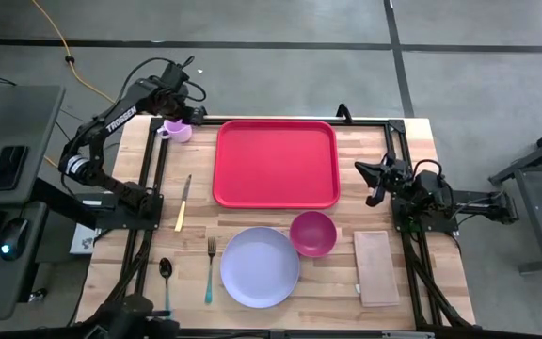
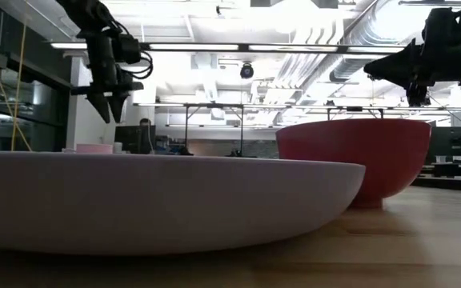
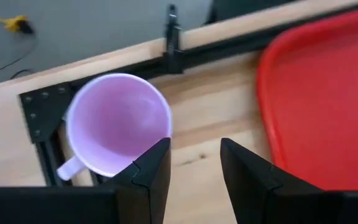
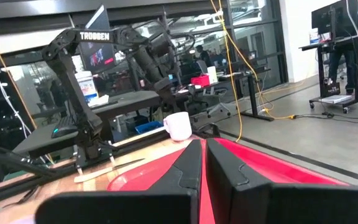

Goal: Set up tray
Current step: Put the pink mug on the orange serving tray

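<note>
Above the worktop's far-left corner, our left tool (image 1: 192, 111) hangs spread over the lavender mug (image 1: 176, 131); the empty red tray (image 1: 276, 162), long axis left-right, lies at its four o'clock. Our right tool (image 1: 373, 184), pressed together, waits beside the tray.

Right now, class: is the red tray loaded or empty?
Empty. The tray shows bare red all over in the high view; plate and bowl sit beside it.
</note>
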### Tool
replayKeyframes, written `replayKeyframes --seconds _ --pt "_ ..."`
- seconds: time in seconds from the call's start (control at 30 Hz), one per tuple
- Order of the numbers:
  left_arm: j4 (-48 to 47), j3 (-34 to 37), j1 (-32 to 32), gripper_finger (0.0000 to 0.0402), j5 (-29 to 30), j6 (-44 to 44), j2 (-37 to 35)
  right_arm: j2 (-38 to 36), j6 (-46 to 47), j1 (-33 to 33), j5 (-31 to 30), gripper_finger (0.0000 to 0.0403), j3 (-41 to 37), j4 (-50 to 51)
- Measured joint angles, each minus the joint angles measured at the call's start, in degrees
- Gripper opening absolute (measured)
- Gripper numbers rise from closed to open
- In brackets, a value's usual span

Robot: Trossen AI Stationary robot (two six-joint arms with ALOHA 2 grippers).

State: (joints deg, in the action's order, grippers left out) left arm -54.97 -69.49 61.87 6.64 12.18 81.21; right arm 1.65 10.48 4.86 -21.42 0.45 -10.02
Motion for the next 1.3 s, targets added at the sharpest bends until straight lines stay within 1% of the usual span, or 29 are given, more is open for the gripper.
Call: replayKeyframes --seconds 0.1,0.33,0.57,1.03,1.3 --pt "0.76 -0.02 -0.33 0.0172 2.96 2.06 1.42 0.0 0.0 0.0 0.71 0.0 0.02 1.59" --pt "1.41 -0.02 -0.77 0.0172 5.46 4.64 4.99 0.0 0.0 0.0 1.61 0.0 0.01 4.79" --pt "1.52 -0.02 -0.78 0.0172 7.09 6.13 7.27 0.0 -0.33 0.0 2.24 0.0 0.02 5.81" --pt "0.46 -0.07 -0.76 0.0172 7.9 5.23 7.93 0.0 -0.24 -0.01 2.2 0.0 0.02 6.05" --pt "0.06 -0.11 -1.27 0.0172 9.59 5.23 10.46 0.0 -0.13 0.0 2.55 0.0 0.02 6.11"
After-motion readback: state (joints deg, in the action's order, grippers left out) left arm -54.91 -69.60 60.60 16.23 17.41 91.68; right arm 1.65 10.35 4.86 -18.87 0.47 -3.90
